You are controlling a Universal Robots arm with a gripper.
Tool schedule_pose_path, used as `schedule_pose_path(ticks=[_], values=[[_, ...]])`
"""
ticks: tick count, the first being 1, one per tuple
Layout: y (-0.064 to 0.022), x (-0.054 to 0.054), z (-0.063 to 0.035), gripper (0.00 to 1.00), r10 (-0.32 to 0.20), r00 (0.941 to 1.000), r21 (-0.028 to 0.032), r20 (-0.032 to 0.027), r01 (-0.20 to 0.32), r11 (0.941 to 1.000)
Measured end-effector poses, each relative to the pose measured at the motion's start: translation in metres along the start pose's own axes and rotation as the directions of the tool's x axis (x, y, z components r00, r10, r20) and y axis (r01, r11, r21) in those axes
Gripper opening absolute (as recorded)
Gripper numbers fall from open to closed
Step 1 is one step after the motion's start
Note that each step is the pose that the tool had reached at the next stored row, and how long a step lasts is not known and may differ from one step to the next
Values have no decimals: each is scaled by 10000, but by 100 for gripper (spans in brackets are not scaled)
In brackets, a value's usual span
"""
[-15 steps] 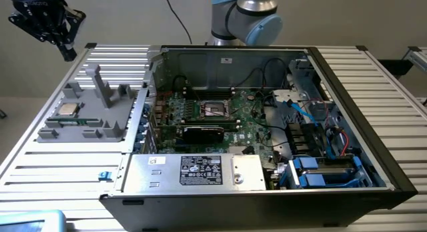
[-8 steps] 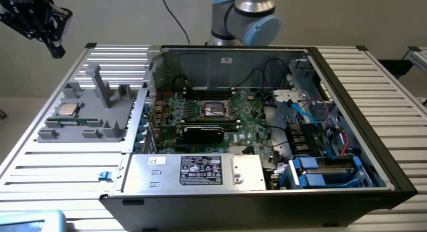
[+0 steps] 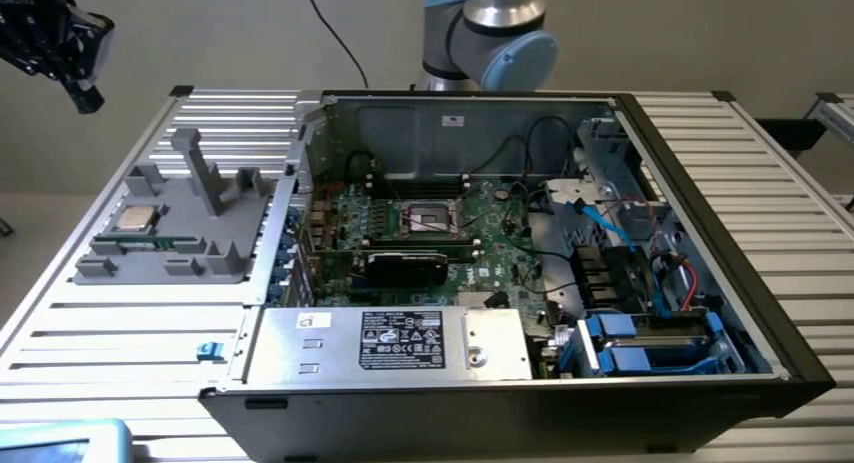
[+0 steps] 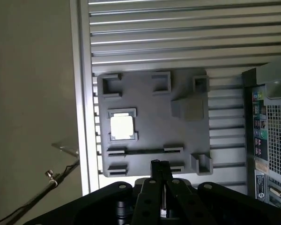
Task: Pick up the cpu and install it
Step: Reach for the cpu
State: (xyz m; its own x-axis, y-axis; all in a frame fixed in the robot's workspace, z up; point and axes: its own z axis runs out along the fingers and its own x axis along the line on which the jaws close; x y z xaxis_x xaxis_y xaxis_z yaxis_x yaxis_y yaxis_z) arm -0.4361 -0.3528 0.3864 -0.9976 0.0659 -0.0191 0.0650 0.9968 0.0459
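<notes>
So the cpu (image 4: 122, 127) is just sitting in its square pocket on the grey holder tray (image 4: 187, 140) on the desk (image 4: 178, 37), beside the open PC case (image 3: 534, 418) — the gripper (image 4: 160, 165) is closed on nothing, hanging above the tray, well clear of it.

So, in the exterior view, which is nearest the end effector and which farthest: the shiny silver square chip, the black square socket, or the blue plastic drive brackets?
1. Shiny silver square cpu chip, on the grey tray at the exterior view's left, like the end effector.
2. Black square socket, on the green board, mid-picture.
3. Blue plastic drive brackets, at the exterior view's lower right.
</notes>
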Motion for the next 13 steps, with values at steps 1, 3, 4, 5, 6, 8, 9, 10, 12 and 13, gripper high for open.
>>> schedule_pose_path(ticks=[1,3,4,5,6,8,9,10,12,13], values=[[9,42,3,11,-2,10000,0,0,2,10000],[25,124,8,11,-4,10000,0,1,4,10000],[33,165,9,11,-5,10000,0,0,5,10000],[42,210,12,11,-7,10000,0,0,7,10000],[49,248,14,11,-9,10000,0,0,9,10000],[68,330,17,11,-16,10000,0,0,16,10000],[81,365,18,11,-19,10000,-1,-1,19,10000],[99,398,19,11,-23,10000,0,-2,23,10000],[141,451,23,11,-34,10000,-1,-1,34,10000],[164,475,26,11,-41,10000,-1,-1,41,10000]])
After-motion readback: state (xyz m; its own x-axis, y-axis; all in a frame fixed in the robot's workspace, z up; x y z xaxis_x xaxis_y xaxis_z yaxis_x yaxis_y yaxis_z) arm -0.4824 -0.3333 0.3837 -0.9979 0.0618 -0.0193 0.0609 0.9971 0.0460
